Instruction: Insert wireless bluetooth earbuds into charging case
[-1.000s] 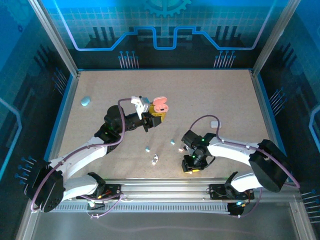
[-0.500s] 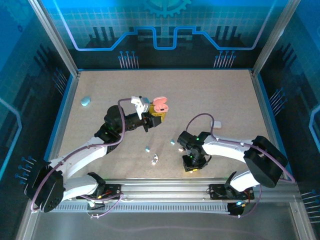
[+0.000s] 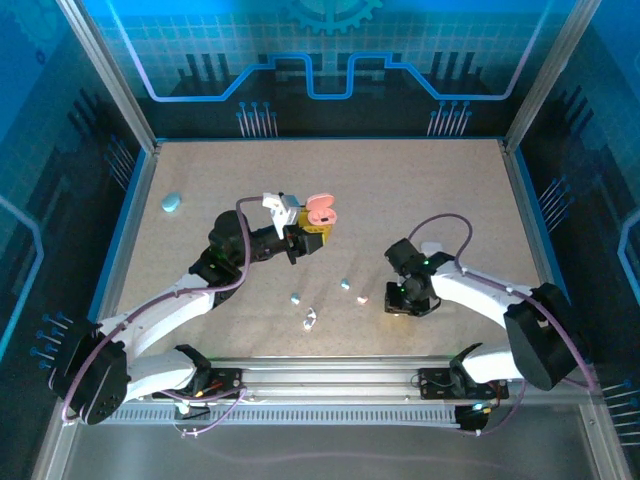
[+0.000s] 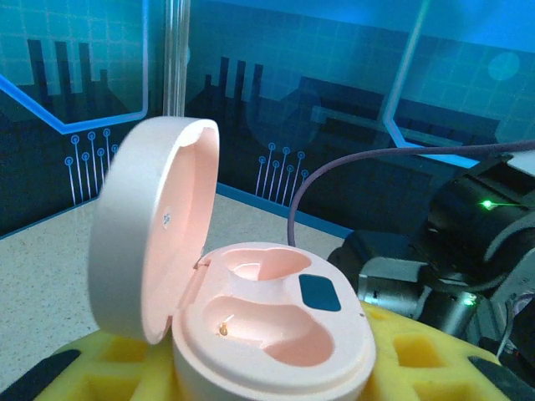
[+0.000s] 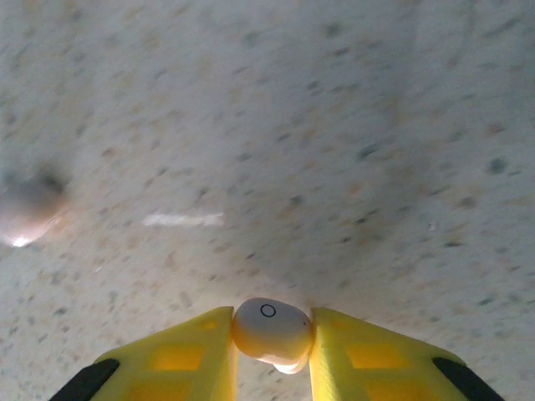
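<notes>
- I counted three cases. The pink case (image 4: 276, 334) sat clamped between my left fingers (image 3: 316, 229), its lid (image 4: 150, 225) swung upright and its two wells facing up.
- The light blue case (image 3: 172, 202) lay well left of the pink case, close to the left edge of the counter (image 3: 400, 180). The white case (image 3: 432, 247) lay well to its right, just beside my right arm (image 3: 480, 290).
- I counted six earbuds. My right fingers (image 3: 404, 300) were drawn in narrow, pinching a pale earbud (image 5: 272, 328) between the yellow tips, right of the pink case and nearer my bases. Whether it had cleared the counter I could not tell.
- Five lay loose, all on the near side of the pink case. A light blue earbud (image 3: 345, 284) and a pink earbud (image 3: 363, 299) were slightly to its right. Another light blue earbud (image 3: 296, 298) and two silvery earbuds (image 3: 310, 320) were slightly to its left.
- A broad bare stretch of counter ran from the pink case back to the far wall (image 3: 330, 120), with open ground between it and the right edge.
</notes>
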Available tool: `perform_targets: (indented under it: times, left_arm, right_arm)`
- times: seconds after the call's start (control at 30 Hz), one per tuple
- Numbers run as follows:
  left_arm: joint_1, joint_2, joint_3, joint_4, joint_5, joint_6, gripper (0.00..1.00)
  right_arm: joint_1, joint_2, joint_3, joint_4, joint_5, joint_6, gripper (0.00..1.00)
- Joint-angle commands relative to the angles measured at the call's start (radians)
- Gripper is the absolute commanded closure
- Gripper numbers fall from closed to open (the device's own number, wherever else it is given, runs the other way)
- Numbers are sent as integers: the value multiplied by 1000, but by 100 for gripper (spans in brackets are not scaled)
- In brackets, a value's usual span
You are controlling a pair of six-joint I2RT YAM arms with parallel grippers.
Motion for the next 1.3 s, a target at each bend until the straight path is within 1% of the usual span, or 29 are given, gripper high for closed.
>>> perform_targets:
  times: [0.0,0.23,0.5,0.63,0.77,0.9,1.03,1.13,1.27]
  left_arm:
    - [6,-11,17,-6,0,15,64]
    - [6,-11,12,-5,-16,16,64]
    - [6,3,17,3,-17,8,64]
    - [7,1,17,2,-15,6,64]
    - [6,1,18,2,-15,4,64]
    - [7,2,19,-1,-14,2,64]
    - [6,4,24,-5,-11,4,64]
    - [6,5,24,-7,-14,4,64]
    - [6,7,21,-5,-14,4,64]
  right_arm:
    - [-30,6,-14,32,-31,4,71]
    - [-38,9,-30,42,-124,-42,63]
    - [-39,-29,-33,51,-202,-102,62]
    - [-43,-49,8,-44,-96,-105,61]
    - [-60,-64,18,-44,-38,-92,60]
    - [-90,-23,16,4,-62,-113,59]
    - [-100,26,22,54,-115,-119,59]
    - [-100,43,17,81,-149,-122,61]
    - [-100,51,15,89,-165,-135,62]
